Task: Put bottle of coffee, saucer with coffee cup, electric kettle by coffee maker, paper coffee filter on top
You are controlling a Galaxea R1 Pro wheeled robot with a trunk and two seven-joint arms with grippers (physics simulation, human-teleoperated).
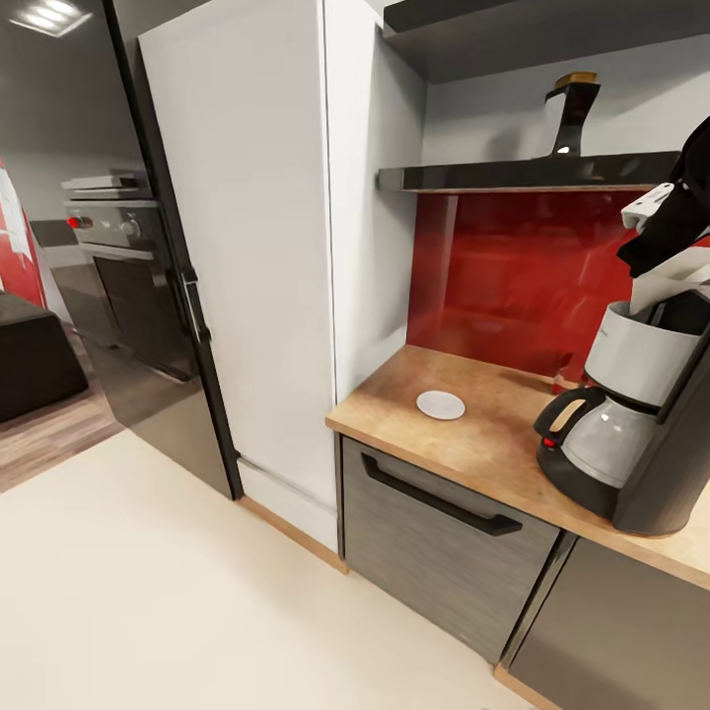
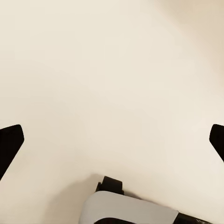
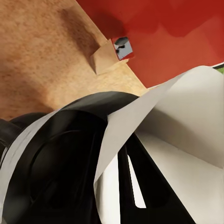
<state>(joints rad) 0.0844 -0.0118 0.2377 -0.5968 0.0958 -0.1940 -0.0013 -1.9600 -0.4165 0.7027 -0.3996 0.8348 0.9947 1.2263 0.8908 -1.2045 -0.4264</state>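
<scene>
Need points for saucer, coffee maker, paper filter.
saucer (image 1: 440,404), head view, centre of the white plate.
coffee maker (image 1: 641,355), head view, silver filter basket.
paper coffee filter (image 3: 186,116), right wrist view, off-white paper face above the basket.

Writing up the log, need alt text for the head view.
A tall dark grey drip coffee maker stands at the right on a light-brown wood-look countertop, an off-white paper filter above it under the right end effector. A small white saucer lies further left.

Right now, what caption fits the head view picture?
Right gripper lowers paper coffee filter onto coffee maker; saucer waits nearby.
</scene>
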